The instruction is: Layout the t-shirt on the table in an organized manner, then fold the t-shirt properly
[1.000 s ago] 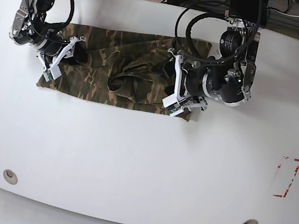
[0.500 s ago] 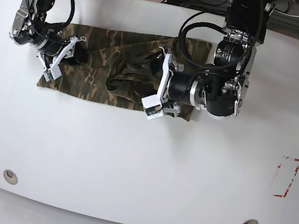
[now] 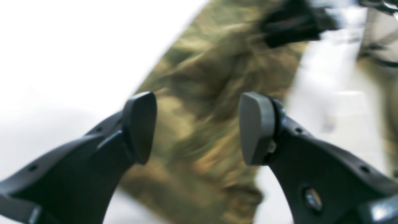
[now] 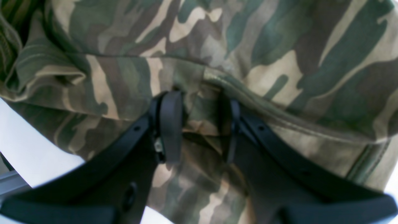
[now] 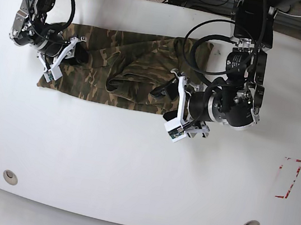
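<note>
Right pincer (image 4: 199, 124) clenched on soft camouflage t-shirt (image 5: 122, 77); left pincer (image 3: 197, 127) released above bunched hem. Risk: one-sided pull drags cloth crooked across white glossy surface (image 5: 131, 166).

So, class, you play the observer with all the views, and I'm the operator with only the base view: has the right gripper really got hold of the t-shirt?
Observer: Yes. In the right wrist view the right gripper is shut on a fold of the t-shirt, close to a stitched hem.
Operator: And the left gripper, is it holding any cloth?
Observer: No. The left wrist view shows the left gripper open, with nothing between its pads. The camouflage cloth beyond it is blurred.
</note>
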